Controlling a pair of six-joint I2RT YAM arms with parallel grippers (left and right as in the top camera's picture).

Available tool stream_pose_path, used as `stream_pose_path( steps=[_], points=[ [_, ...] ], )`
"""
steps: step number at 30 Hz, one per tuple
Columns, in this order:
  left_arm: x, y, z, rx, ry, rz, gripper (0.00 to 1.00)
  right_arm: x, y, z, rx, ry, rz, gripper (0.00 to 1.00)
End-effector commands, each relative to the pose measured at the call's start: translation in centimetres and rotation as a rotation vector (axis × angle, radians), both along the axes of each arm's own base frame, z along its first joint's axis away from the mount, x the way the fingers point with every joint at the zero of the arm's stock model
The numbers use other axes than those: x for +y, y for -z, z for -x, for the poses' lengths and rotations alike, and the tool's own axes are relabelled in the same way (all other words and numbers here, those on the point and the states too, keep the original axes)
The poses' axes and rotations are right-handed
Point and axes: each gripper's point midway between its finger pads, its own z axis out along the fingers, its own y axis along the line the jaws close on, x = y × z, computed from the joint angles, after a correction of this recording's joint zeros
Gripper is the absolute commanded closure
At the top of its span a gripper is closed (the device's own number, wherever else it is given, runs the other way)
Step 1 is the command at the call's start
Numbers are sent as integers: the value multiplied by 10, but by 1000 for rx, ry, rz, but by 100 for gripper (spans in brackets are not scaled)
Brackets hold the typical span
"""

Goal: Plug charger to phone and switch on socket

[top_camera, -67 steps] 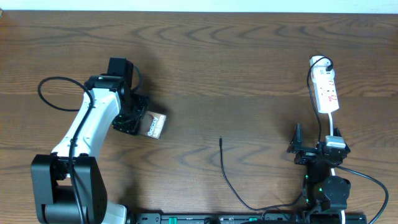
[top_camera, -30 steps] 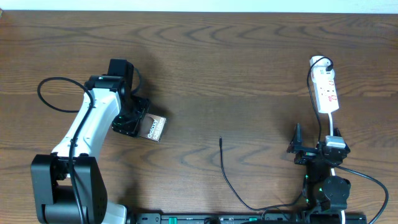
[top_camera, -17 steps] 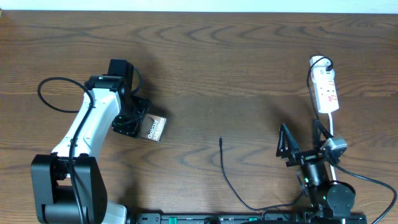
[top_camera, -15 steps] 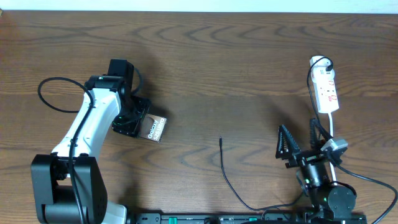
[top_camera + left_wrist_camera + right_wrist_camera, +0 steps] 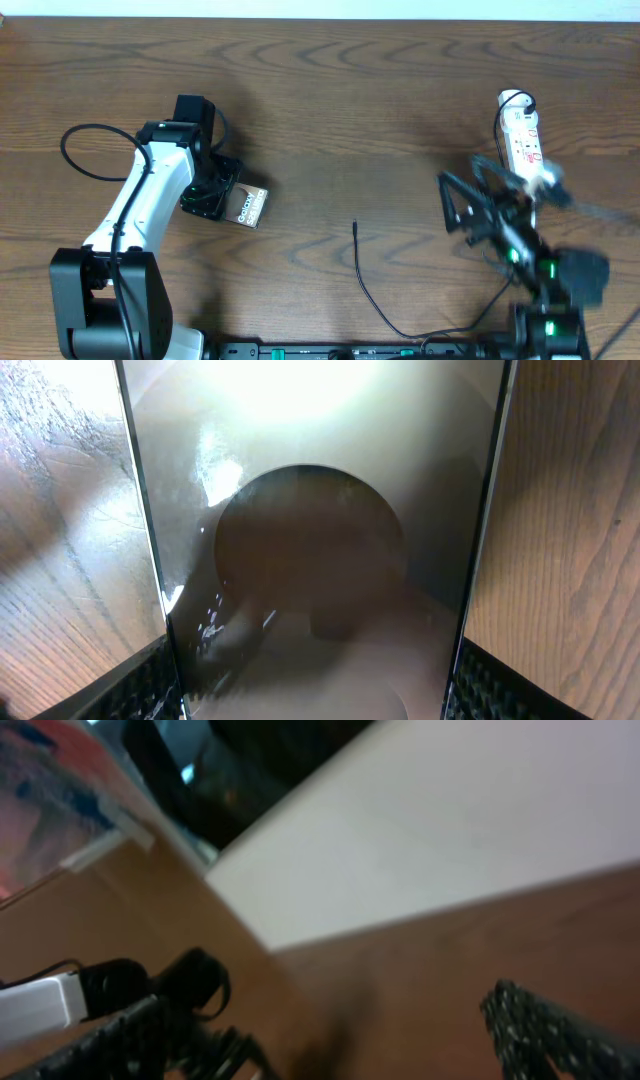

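Clearly, left fingers (image 5: pixel 140 682) clamp phone (image 5: pixel 251 206) — "Galaxy" lettering faintly readable; right fingers (image 5: pixel 545 1020) spread wide, blurred, near socket (image 5: pixel 522 135).

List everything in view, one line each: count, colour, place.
table: 1, brown wood, under everything
phone: 1, brownish-grey with white lettering, left of centre
charger cable: 1, thin black, centre, tip lying free, running back to the near edge
power strip: 1, white with red marks, far right
left arm: 1, white and black, left side
left hand: 1, black, closed on the phone
right arm: 1, black, blurred, near right
right hand: 1, black, open, nothing between its fingers, near the power strip
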Motion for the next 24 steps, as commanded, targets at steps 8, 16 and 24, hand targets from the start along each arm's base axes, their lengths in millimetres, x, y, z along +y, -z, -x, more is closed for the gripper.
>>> stream_pose_path(
  steps=[8,16,24],
  points=[
    [0,-16,-8,-48,0,4,93,72,66,-57,510,-532,-132,1],
    [1,-16,-8,-47,-12,5,93,123,135,-81,885,-586,-343,1],
    [1,-16,-8,-32,-124,12,92,180,178,-66,931,-605,-275,1]
  ],
)
